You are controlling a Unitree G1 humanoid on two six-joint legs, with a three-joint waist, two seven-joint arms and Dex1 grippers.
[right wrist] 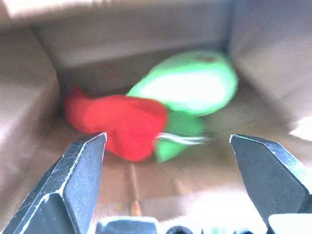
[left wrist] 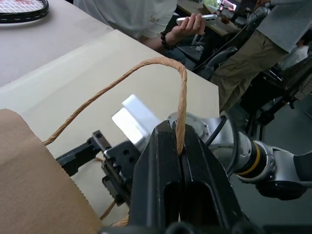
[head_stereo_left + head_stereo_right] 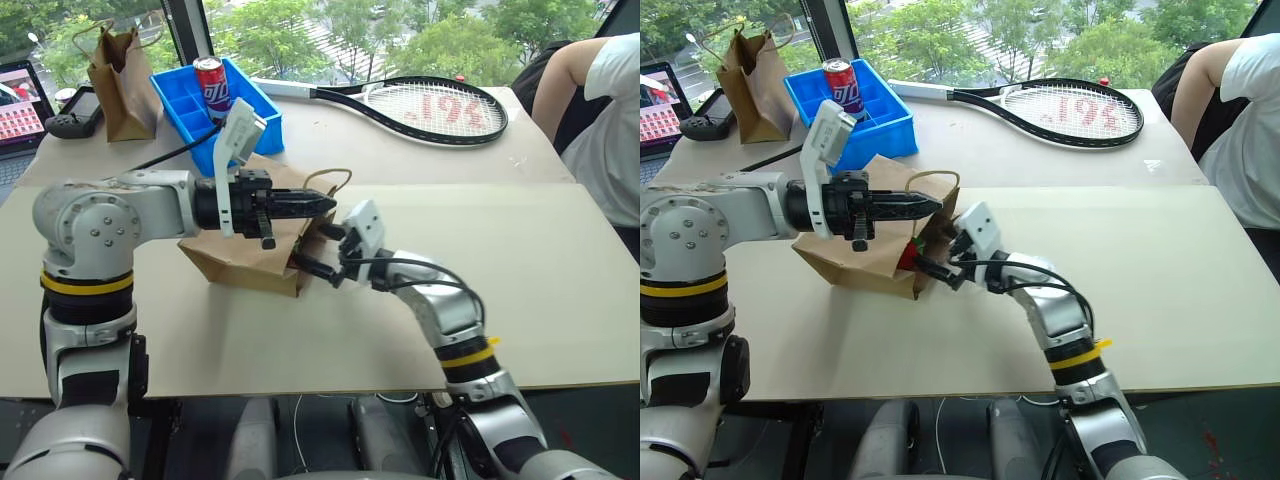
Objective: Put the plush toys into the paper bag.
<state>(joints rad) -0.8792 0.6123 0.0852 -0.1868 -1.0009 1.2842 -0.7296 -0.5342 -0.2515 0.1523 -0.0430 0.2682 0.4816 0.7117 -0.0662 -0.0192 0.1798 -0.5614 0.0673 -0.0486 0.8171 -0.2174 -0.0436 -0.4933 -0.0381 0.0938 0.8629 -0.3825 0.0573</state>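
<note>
The paper bag [image 3: 235, 258] lies on its side on the table, its mouth facing my right arm. My left gripper [image 3: 328, 205] is shut on the bag's twine handle [image 2: 146, 66], holding the mouth up. My right gripper [image 3: 318, 250] stands open just at the mouth, with nothing between its fingers. Both plush toys lie inside the bag: the red chili one [image 1: 117, 124] in front of the round green one [image 1: 192, 85]. A bit of the red toy [image 3: 908, 257] peeks out at the mouth.
At the back left stand a narrower, darker paper bag [image 3: 122, 80] and a blue bin [image 3: 190, 110] with a red can [image 3: 211, 85]. A tennis racket [image 3: 430, 108] lies at the back. A person [image 3: 600, 110] sits at the right. A laptop [image 3: 20, 100] is at far left.
</note>
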